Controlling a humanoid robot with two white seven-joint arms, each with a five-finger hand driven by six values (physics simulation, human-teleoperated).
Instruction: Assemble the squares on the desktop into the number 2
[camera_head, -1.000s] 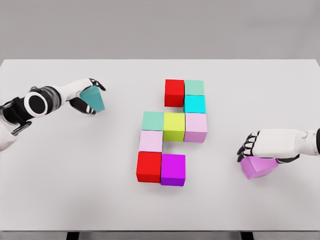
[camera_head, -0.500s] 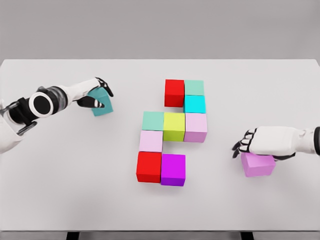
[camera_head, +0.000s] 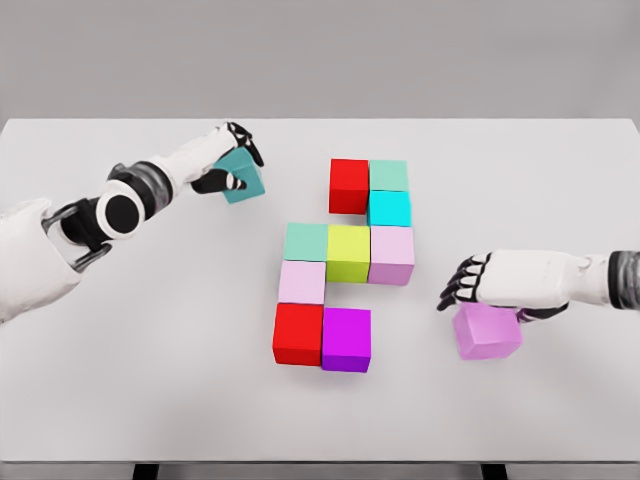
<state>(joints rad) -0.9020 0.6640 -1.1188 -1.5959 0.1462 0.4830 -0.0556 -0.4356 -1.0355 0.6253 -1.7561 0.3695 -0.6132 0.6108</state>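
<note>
On table (camera_head: 120, 400), left hand (camera_head: 228, 160), teal cube (camera_head: 243, 177)

White table (camera_head: 120, 400), wide, matte. Near its centre, yellow-green cube (camera_head: 348, 252), taken as landmark. Touching it left, mint cube (camera_head: 306, 241); right, pale pink cube (camera_head: 392, 254). Above right: cyan cube (camera_head: 389, 208), pale green cube (camera_head: 389, 175), red cube (camera_head: 349, 185). Below left: pale lilac cube (camera_head: 302, 282), second red cube (camera_head: 298, 333), magenta cube (camera_head: 346, 339).

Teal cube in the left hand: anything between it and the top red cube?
No. Head view shows bare desktop between the teal cube in the left hand and the red cube.
</note>
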